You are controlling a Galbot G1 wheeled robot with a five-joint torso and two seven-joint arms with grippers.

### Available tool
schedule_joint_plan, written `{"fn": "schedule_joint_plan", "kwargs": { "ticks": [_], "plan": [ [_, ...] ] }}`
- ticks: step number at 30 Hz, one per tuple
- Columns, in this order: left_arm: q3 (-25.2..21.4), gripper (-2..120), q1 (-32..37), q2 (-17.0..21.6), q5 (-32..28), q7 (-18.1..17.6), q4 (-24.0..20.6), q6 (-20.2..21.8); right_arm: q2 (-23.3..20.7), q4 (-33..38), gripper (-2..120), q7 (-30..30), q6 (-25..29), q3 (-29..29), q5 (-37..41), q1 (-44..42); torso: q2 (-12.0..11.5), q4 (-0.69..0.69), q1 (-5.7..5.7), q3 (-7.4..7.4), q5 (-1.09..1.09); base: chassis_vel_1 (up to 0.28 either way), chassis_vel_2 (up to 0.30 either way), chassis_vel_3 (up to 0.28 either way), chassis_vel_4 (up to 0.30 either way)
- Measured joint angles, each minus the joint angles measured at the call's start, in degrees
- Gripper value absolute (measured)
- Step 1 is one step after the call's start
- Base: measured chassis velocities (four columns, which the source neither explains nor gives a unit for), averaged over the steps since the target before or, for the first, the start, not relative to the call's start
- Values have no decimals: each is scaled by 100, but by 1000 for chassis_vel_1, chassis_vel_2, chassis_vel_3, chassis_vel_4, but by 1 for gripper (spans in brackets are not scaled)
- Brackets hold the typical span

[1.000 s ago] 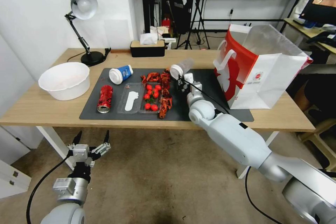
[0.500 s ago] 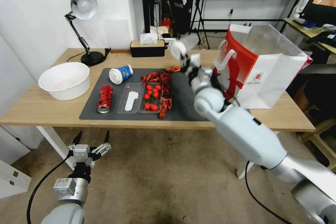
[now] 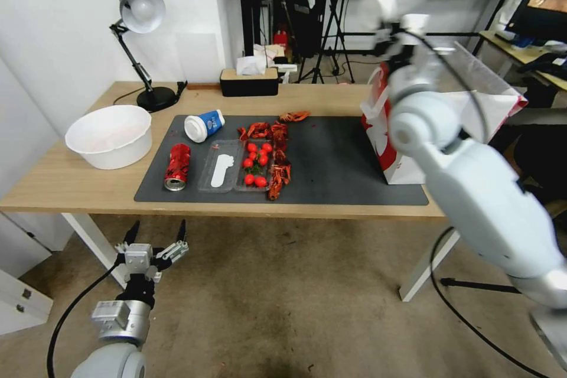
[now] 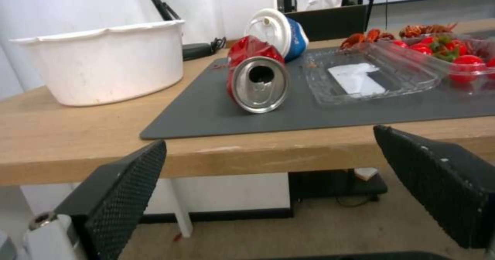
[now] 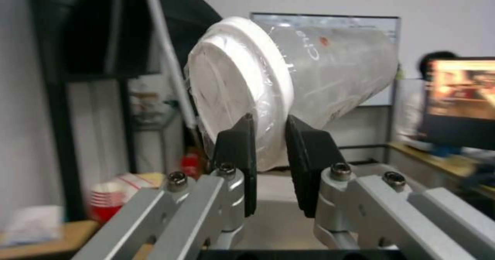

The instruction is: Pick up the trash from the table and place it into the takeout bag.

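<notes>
I can read almost nothing here. The clear plastic cup (image 5: 309, 78) pinched in my right jaws carries white handwriting on its wall that starts "Ch", with the rest unclear, and a small red mark near it. The red drink can (image 3: 177, 166) bears dark markings too small to read.

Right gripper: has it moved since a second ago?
Yes. The right gripper, clamped on the clear plastic cup, rose from the mat to above the takeout bag.
</notes>
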Motion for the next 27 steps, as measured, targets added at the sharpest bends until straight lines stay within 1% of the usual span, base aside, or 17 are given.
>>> {"fn": "schedule_joint_plan", "kwargs": {
  "ticks": [1,3,5,10,14,15,16,18,19,22,23,26,27],
  "plan": [
    [9,100,0,3,5,1,0,0,-96,63,12,49,-95,166,29,-149,0,0,1,0,0,0,0,0,0],
    [15,100,-2,3,11,0,0,0,-128,87,12,63,-129,224,44,-212,0,0,1,0,-2,0,0,0,0],
    [46,100,-6,2,32,1,-1,0,-221,160,12,104,-266,460,129,-496,0,2,1,0,0,0,0,0,0],
    [65,100,-3,-5,48,3,-8,0,-218,237,12,150,-353,578,226,-687,0,3,0,1,-3,0,0,0,0],
    [47,100,16,-4,49,5,-24,-13,-200,282,30,173,-376,638,287,-763,0,3,0,1,-3,0,0,0,0],
    [47,100,16,-4,49,5,-24,-13,-200,282,30,173,-376,638,287,-763,0,3,0,1,-3,0,0,0,0],
    [45,100,19,-5,49,5,-25,-20,-197,286,34,174,-376,659,291,-770,0,3,0,1,-3,0,0,0,0],
    [45,100,20,-12,51,7,-25,-30,-200,303,46,177,-378,704,311,-782,0,3,0,1,-2,0,0,0,0],
    [45,100,20,-12,51,7,-25,-30,-200,303,46,177,-378,704,311,-782,0,3,0,1,-2,0,0,0,0],
    [49,100,22,-21,55,10,-29,-36,-235,350,59,142,-339,785,384,-785,0,2,0,1,-3,0,0,0,0],
    [49,100,22,-21,55,10,-29,-36,-235,350,59,142,-339,785,384,-785,0,2,0,1,-3,0,0,0,0],
    [52,100,23,-24,56,13,-37,-38,-260,392,74,-257,240,866,719,-726,0,3,1,1,-2,0,0,0,0],
    [52,100,23,-24,56,13,-37,-38,-260,392,74,-257,240,866,719,-726,0,3,1,1,-2,0,0,0,0]
  ]
}}
